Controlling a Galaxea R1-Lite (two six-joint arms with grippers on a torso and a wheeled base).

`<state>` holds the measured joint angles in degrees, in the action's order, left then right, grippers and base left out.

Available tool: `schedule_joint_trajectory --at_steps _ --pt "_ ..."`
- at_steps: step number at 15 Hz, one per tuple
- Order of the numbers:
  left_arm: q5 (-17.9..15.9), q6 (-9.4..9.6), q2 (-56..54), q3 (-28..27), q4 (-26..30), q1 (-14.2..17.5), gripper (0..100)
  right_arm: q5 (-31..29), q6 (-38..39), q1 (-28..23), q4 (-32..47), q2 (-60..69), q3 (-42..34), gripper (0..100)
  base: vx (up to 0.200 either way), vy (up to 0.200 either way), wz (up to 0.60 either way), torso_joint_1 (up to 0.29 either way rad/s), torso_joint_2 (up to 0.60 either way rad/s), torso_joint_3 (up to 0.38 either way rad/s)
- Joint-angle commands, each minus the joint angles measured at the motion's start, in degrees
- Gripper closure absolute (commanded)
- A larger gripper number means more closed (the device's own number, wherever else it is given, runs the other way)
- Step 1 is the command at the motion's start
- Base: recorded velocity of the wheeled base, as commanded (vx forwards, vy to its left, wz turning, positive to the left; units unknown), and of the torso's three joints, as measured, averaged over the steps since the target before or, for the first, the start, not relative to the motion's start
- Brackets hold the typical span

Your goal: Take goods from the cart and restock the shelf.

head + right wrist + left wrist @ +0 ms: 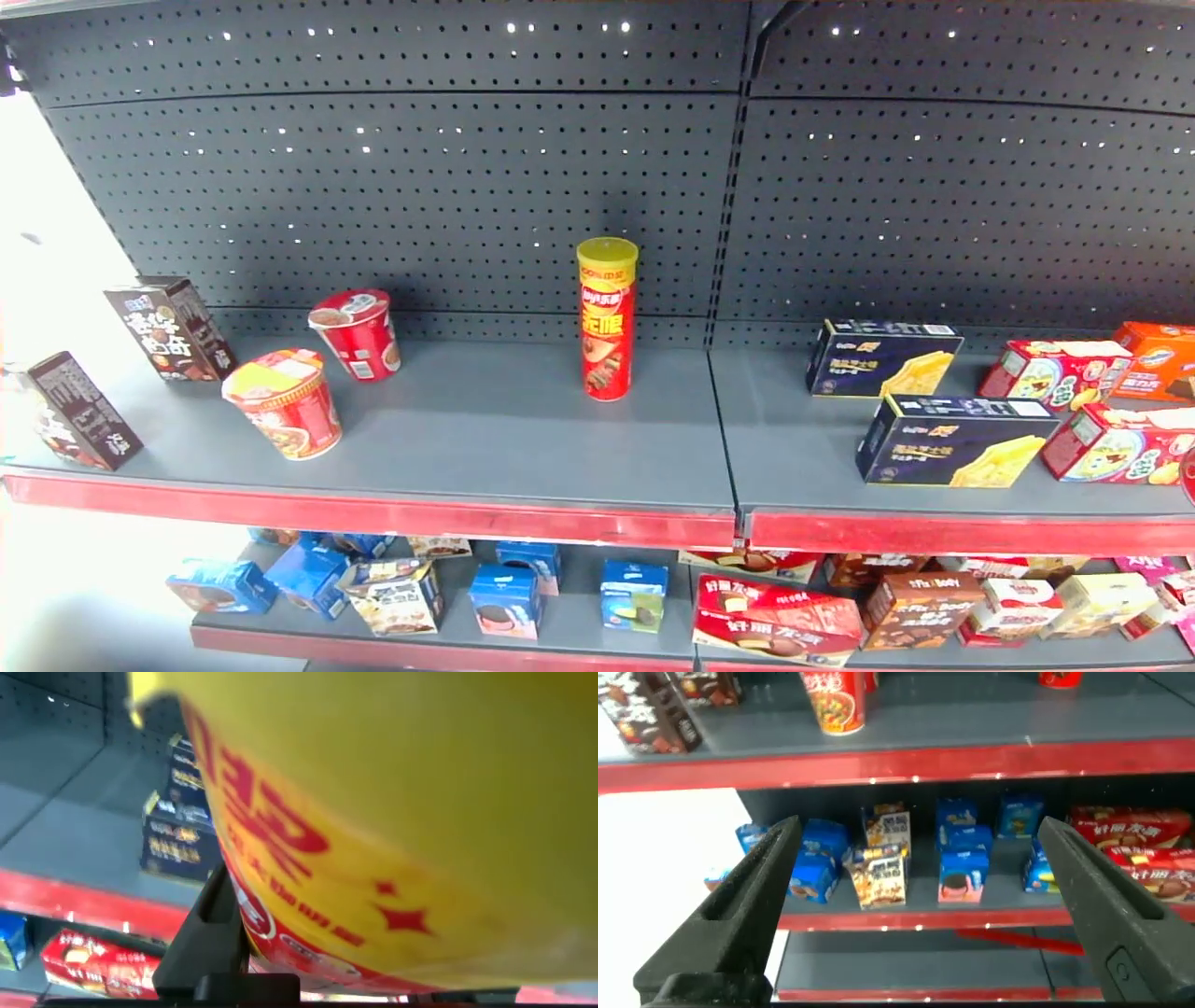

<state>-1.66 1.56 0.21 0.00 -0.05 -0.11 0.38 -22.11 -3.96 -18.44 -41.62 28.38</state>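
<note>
Two robot hands face a grocery shelf, one gripping a cup.

The right hand (pixel 374 924) is clamped on a yellow-and-red cup (pixel 402 784), with the upper shelf (pixel 485 439) beyond it. The left hand (pixel 920 831) has its fingers wide apart with nothing between them, facing blue boxes (pixel 962 863) on the lower shelf (pixel 906 920). On the upper shelf, a red tube with a yellow lid (pixel 607 322) stands upright near the middle. Two red noodle cups (pixel 285 406) sit to its left, and dark blue boxes (pixel 948 443) and red boxes (pixel 1060 373) lie to its right.

Bare shelf (pixel 523 439) lies open between rear noodle cup (pixel 358 333) and chip can (pixel 606 317)
</note>
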Motion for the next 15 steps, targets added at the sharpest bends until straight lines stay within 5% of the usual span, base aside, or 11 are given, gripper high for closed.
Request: schedule_joint_trajectory --at_steps 1,3,15 --pt "-0.01 0.02 0.06 0.00 -0.04 0.02 0 -0.03 -0.03 0.01 -0.10 -0.04 -0.25 100 0.200 0.000 0.00 0.012 0.01 -0.002" --pt "-0.01 -0.07 0.06 0.00 -0.04 0.02 0 -0.03 -0.03 0.01 -0.01 0.31 -0.34 100 0.200 0.200 0.00 0.002 0.00 0.000" --pt "0.08 -0.24 0.06 0.00 -0.04 0.02 0 -0.55 0.67 -0.34 -0.01 0.49 1.68 100 0.000 0.000 0.00 0.000 0.00 0.000"
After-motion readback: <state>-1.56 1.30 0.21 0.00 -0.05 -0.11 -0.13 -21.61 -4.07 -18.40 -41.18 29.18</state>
